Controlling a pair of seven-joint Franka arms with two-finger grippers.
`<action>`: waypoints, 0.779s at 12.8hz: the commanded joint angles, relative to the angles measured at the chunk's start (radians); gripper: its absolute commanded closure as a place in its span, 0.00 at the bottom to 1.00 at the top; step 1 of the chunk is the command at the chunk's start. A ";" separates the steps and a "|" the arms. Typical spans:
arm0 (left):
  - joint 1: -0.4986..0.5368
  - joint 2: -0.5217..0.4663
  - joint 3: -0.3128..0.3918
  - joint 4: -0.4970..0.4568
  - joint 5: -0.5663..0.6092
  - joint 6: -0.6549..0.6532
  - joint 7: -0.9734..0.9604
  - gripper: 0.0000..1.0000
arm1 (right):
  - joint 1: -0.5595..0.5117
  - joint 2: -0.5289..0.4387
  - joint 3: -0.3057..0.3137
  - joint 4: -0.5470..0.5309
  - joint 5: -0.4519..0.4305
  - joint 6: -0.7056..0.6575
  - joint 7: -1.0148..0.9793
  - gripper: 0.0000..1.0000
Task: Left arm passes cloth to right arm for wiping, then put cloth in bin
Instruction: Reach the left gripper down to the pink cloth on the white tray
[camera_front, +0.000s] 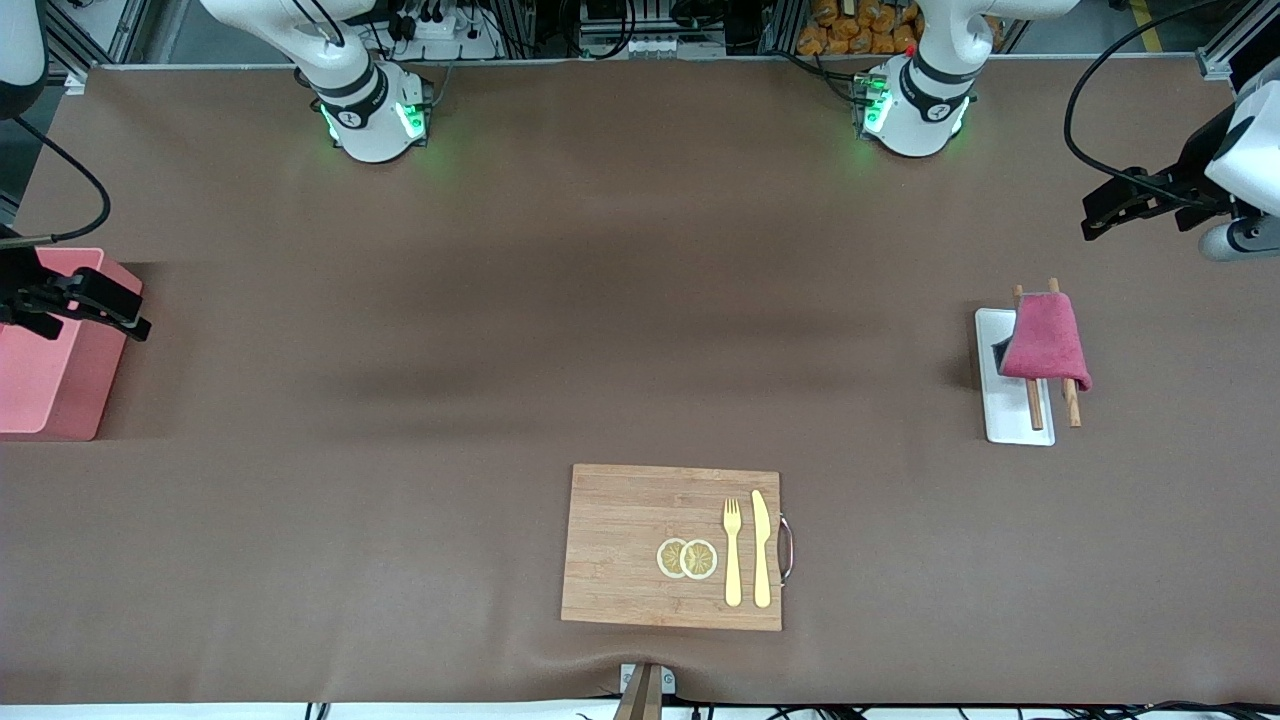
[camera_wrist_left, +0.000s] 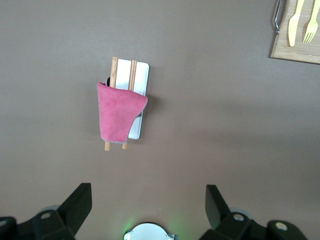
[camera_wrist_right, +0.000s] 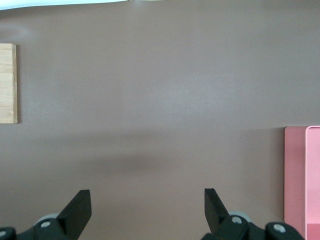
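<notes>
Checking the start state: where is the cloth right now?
The cloth lies draped over two brown sticks on the white tray, toward the left arm's end of the table.

The table (camera_front: 500, 330) wears a matt brown covering, smooth, with a soft ripple along its near edge. The cloth (camera_front: 1045, 340) looks like fuzzy magenta fabric, draped limp over two bare wooden sticks (camera_front: 1034, 405) on a smooth white tray (camera_front: 1012, 425). The bin (camera_front: 45, 385) reads as smooth pink plastic with a dull sheen. The board (camera_front: 620, 545) shows pale wood grain and carries a shiny metal handle (camera_front: 786, 549). On it lie a fork (camera_front: 733, 555) and knife (camera_front: 761, 550), pale yellow and smooth.
</notes>
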 joint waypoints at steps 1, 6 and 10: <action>-0.003 -0.014 0.012 0.004 -0.018 -0.017 0.013 0.00 | -0.001 -0.004 0.003 0.011 -0.005 -0.010 0.000 0.00; 0.020 0.001 -0.002 0.013 -0.014 -0.016 0.060 0.00 | -0.004 -0.004 0.003 0.013 -0.005 -0.007 -0.003 0.00; 0.117 0.001 -0.091 0.012 -0.017 -0.016 0.065 0.00 | -0.004 0.001 0.003 0.011 -0.005 -0.007 -0.002 0.00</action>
